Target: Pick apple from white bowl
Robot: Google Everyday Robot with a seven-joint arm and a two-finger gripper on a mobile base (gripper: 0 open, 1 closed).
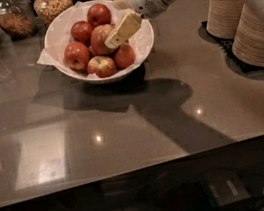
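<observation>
The white bowl (60, 31), lined with crumpled white paper, stands at the back centre of the grey table and holds several apples. The apple (97, 37), the largest and palest, lies in the middle of the pile among smaller red apples (77, 55). My gripper (121, 16) reaches in from the right over the bowl's right half, just above and right of the apple. It is open. The lower beige finger (121, 29) lies against the apple's right side and the upper finger (122, 1) is near the bowl's far rim. It holds nothing.
Several glass jars (14, 16) of grains and nuts stand along the back edge behind the bowl. Stacks of beige paper bowls (256, 34) sit on a black mat at the right. The table's front edge (133, 170) runs across below.
</observation>
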